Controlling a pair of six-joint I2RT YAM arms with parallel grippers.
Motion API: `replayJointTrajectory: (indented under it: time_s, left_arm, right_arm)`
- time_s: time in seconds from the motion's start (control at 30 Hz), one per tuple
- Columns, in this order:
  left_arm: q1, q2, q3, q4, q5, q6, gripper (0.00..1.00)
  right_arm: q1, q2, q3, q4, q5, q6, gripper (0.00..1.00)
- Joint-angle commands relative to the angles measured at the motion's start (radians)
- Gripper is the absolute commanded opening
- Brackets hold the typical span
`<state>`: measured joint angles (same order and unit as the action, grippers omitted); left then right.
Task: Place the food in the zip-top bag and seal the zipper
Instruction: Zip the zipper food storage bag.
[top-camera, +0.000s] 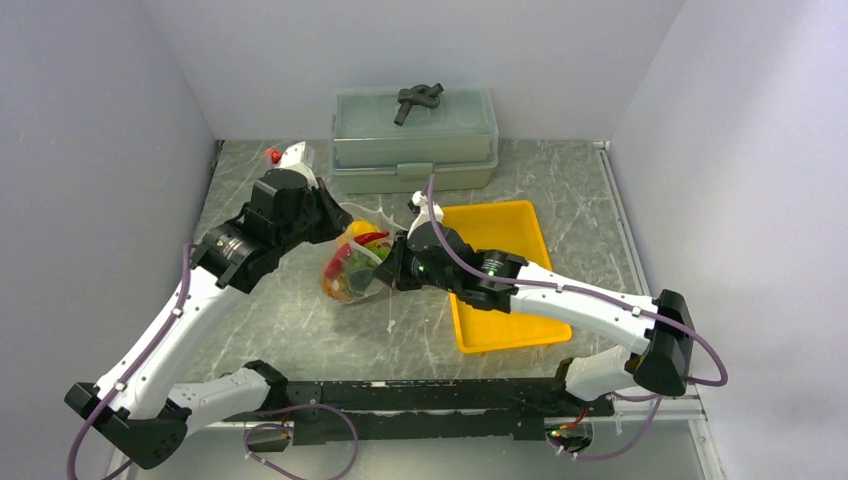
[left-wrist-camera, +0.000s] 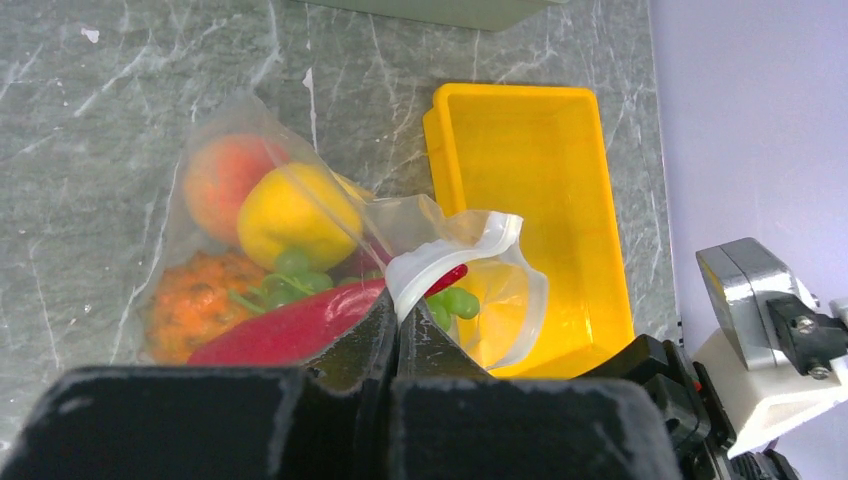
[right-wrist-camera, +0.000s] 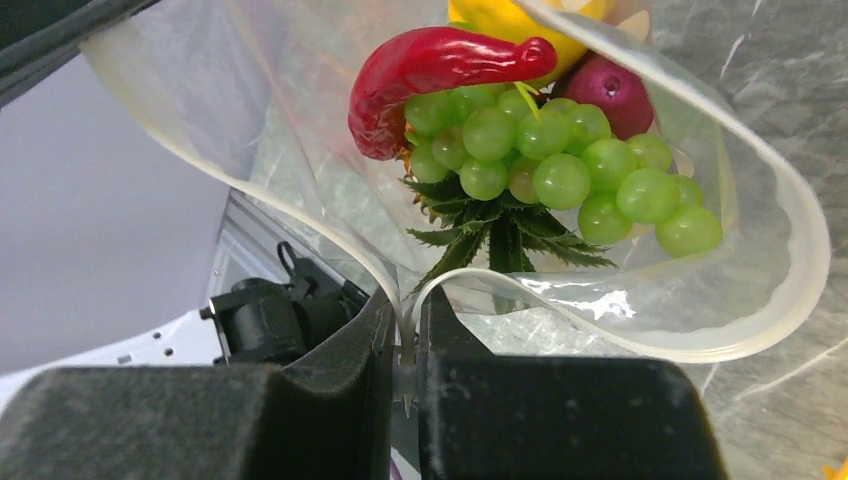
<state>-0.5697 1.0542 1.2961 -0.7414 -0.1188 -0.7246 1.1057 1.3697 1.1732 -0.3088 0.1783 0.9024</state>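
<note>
Left gripper (left-wrist-camera: 397, 332) fingers pressed together, pinching zipper (left-wrist-camera: 455, 245). Right gripper (right-wrist-camera: 405, 338) pinches the strip too. Zip-top bag (top-camera: 348, 268) sits between both grippers, mouth gaping, food (right-wrist-camera: 540, 150) inside, just left of yellow tray (top-camera: 510, 225).

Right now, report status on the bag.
Left gripper, right gripper: jaws shut on zip-top bag rim. Food inside. Zipper gaping, unsealed. Nothing blocking.

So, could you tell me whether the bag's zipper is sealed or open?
Open: the zipper gapes in a wide loop, grapes and chili showing through it.
</note>
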Motion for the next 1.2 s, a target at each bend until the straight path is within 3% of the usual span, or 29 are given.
replayJointTrajectory:
  time_s: [0.0, 0.37, 0.83, 1.17]
  left_arm:
    - [0.002, 0.008, 0.037, 0.029, -0.005, 0.048, 0.08]
    - [0.002, 0.024, 0.064, 0.008, -0.002, 0.118, 0.39]
    - [0.002, -0.053, 0.142, -0.05, 0.025, 0.275, 0.46]
    - [0.002, -0.128, 0.086, -0.019, 0.246, 0.423, 0.5]
  right_arm:
    - [-0.003, -0.03, 0.073, -0.045, -0.047, -0.126, 0.0]
    - [-0.003, -0.07, 0.166, -0.251, -0.045, -0.308, 0.0]
    - [-0.003, -0.005, 0.4, -0.505, -0.082, -0.496, 0.0]
    - [0.0, 0.071, 0.556, -0.714, -0.174, -0.642, 0.0]
